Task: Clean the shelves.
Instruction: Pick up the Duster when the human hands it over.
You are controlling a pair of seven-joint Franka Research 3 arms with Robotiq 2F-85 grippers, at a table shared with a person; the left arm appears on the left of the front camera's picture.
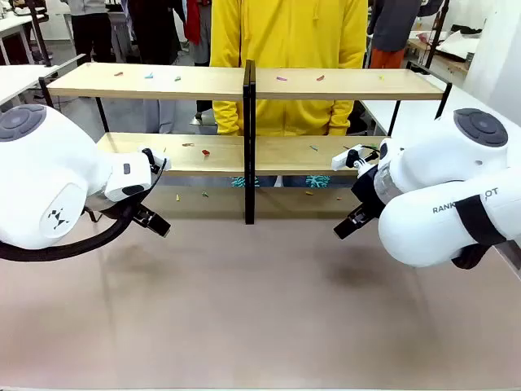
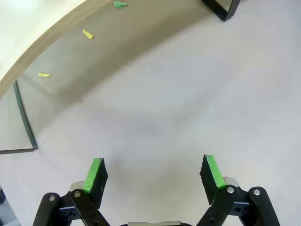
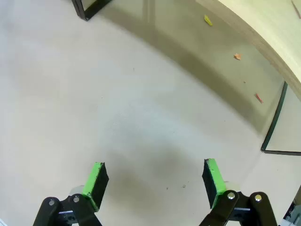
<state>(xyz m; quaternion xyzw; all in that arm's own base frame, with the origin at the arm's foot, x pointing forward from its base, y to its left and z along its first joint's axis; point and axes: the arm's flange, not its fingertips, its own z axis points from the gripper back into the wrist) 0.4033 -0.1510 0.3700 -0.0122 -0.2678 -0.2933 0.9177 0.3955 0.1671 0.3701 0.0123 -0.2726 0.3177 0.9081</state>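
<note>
The shelves point(image 1: 187, 81) are a two-tier rack of light wooden boards with a black frame and black centre post point(image 1: 249, 138), standing across the far half of the table. Small coloured scraps lie on both boards and on the table under the lower board point(image 1: 228, 153). My left gripper point(image 1: 155, 220) hangs low in front of the rack's left half. In the left wrist view it point(image 2: 154, 174) is open over bare table, with the lower board's edge point(image 2: 42, 42) above. My right gripper point(image 1: 348, 224) hovers before the rack's right half, also open point(image 3: 154, 176) and holding nothing.
A person in a yellow hoodie point(image 1: 289, 49) stands right behind the rack. Yellow and green scraps point(image 2: 87, 34) lie under the board on the left; yellow and orange scraps point(image 3: 237, 56) lie under it on the right. White tables point(image 1: 20, 77) flank the rack.
</note>
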